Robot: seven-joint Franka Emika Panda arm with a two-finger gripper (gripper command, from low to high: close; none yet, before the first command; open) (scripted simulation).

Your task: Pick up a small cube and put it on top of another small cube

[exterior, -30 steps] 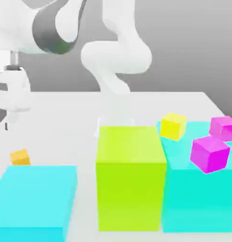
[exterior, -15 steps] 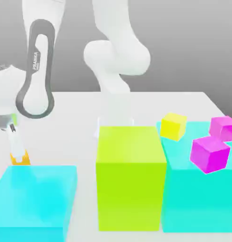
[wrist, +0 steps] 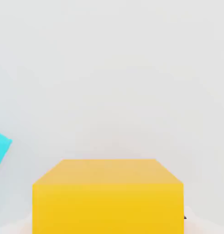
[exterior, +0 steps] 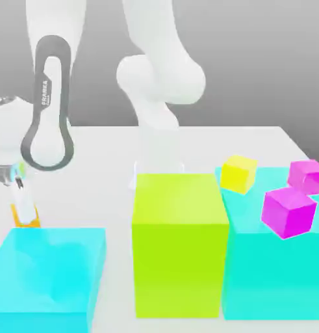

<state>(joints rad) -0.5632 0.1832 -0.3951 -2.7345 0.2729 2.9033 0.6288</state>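
The pincer [exterior: 22, 209] grips the small orange cube [exterior: 26, 218] behind the low cyan block [exterior: 48, 276].

lime block [exterior: 180, 244]: stands between the two cyan blocks
left cyan block [exterior: 48, 276]: low
right cyan block [exterior: 275, 260]: carries two magenta cubes [exterior: 288, 211]
table [exterior: 97, 169]: white

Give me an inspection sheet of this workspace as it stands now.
Surface: white table, flat.
Job's things: small orange cube on the table behind the low cyan block; yellow cube on the tall cyan block.
Clutter: lime block; two magenta cubes on the tall cyan block.
Grippers: pincer shut on the small orange cube.
Cables: nothing seen.
Surroundings: grey backdrop.
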